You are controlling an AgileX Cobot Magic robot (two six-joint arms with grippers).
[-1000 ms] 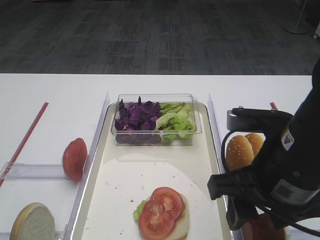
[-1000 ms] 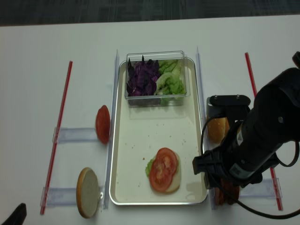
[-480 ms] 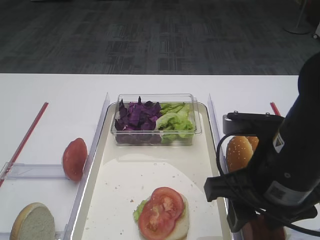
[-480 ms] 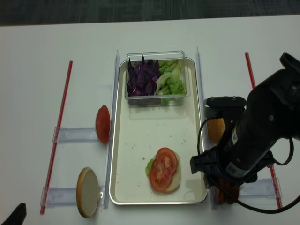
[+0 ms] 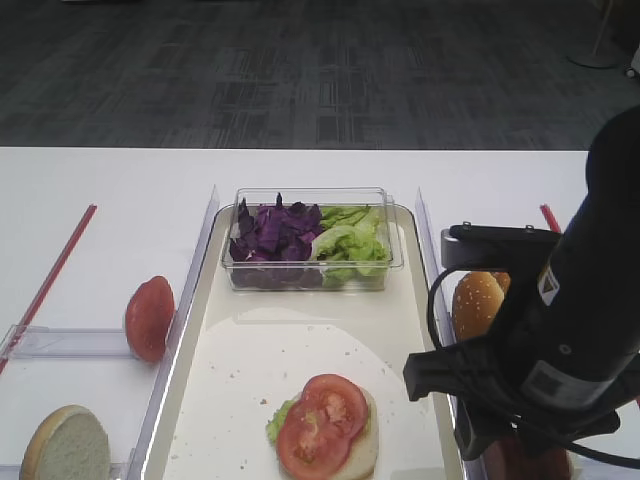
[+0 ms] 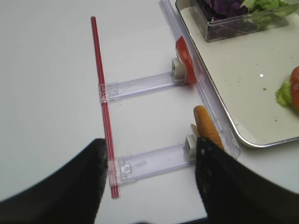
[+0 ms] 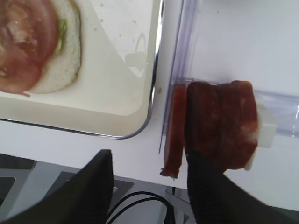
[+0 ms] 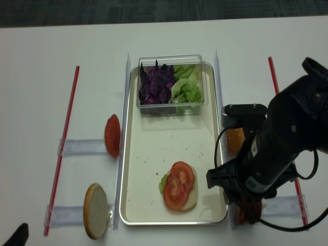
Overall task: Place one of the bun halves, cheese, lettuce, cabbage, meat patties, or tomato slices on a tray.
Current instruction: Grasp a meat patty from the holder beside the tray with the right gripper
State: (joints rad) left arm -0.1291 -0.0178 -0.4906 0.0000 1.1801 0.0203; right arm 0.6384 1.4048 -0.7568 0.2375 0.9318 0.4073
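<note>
1. Patties: meat patties (image 7: 219, 123) stand on edge in a clear rack (image 7: 275, 112) just off the tray (image 7: 117, 119) near the table's front edge; upright storage leaves an edge exposed for a side grasp.
2. Right gripper (image 7: 149, 186) straddles the outermost patty, one finger touching the stack; jaws partway in, not visibly clamped.
3. Tray holds bun half (image 5: 362, 448), lettuce (image 5: 277, 420), tomato slices (image 5: 318, 425); patty likely goes next.
4. Left gripper (image 6: 149, 186) spread, empty, near the table's front left corner.
</note>
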